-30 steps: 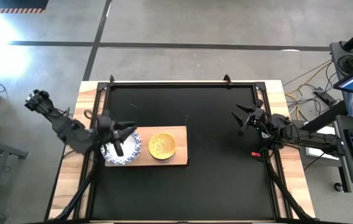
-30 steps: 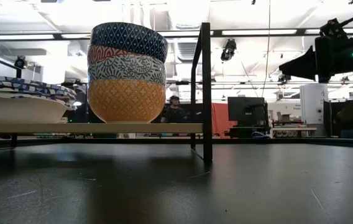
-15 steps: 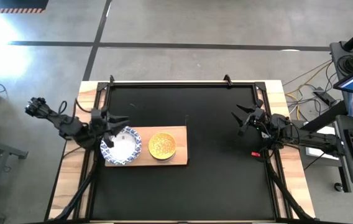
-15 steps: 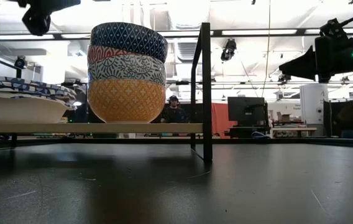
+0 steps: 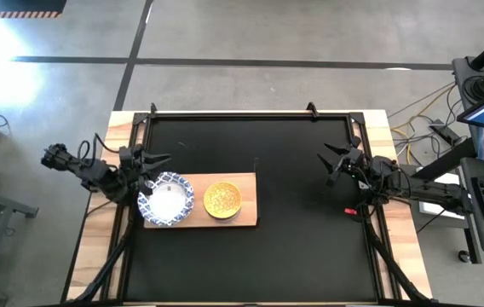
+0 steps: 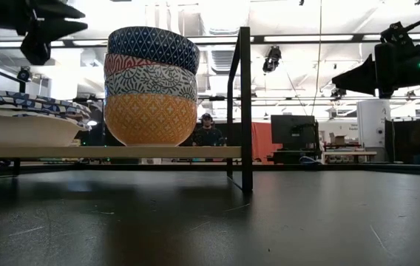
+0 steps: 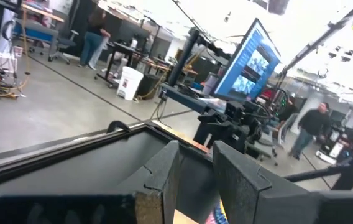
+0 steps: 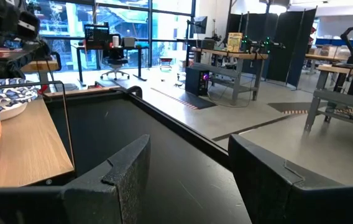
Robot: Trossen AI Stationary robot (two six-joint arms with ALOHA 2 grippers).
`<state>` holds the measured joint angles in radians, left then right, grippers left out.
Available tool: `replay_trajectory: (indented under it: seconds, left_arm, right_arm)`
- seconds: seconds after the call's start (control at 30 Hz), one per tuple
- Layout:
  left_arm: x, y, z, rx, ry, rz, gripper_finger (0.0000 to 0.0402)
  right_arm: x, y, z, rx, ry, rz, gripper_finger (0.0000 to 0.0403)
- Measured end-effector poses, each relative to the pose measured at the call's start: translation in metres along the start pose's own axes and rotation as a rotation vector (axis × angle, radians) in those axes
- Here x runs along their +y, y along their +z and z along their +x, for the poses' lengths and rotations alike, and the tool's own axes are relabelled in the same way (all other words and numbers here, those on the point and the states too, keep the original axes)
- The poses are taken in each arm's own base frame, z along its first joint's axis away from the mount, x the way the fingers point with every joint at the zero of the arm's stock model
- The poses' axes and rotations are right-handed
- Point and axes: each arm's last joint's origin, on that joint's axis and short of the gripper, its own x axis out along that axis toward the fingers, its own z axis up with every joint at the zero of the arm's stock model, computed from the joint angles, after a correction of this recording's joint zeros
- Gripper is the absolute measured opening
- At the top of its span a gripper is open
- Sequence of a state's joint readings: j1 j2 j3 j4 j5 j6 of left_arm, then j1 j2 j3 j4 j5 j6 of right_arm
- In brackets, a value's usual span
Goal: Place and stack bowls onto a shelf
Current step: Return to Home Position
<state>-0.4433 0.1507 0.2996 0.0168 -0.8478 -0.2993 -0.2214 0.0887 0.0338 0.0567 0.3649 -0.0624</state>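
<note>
The large white, blue-rimmed bowls (image 5: 166,199) (image 6: 25,118) sit stacked on the left part of the light-wood shelf (image 5: 246,213) (image 6: 195,151). Beside them the small bowls (image 5: 222,199) (image 6: 151,85) stand nested in one stack, orange-yellow at the bottom and blue on top. My left gripper (image 5: 152,159) (image 6: 51,22) (image 7: 195,180) hangs open just beyond the large stack's far-left side, above it and clear of it. My right gripper (image 5: 334,166) (image 8: 189,168) waits open near the table's right edge.
The shelf board is raised above the black table (image 5: 302,247) on a thin black frame with an upright post (image 6: 245,111). Black tabletop stretches between the shelf and the right arm. People and desks show in the room beyond.
My left gripper has drawn back from over the large bowl stack toward the table's left and far edges, and now hangs clear of the bowls. Both stacks have stayed still.
</note>
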Motion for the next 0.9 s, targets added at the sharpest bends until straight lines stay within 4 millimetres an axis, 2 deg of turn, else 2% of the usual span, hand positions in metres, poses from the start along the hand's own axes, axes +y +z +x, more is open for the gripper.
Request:
replay_trajectory:
  seconds: [0.37,0.7,0.9]
  left_arm:
    - [0.020,-0.019,-0.006,-0.064,0.048,-0.031,0.0082]
    - [0.023,-0.024,-0.003,-0.075,0.088,-0.048,0.0082]
    - [0.026,-0.019,-0.001,-0.127,0.124,-0.090,0.0082]
  right_arm:
    - [0.000,0.000,0.000,0.000,0.001,0.001,0.0206]
    - [0.000,0.000,0.000,0.000,0.000,0.001,0.0206]
    - [0.000,0.000,0.000,0.000,0.000,0.000,0.0206]
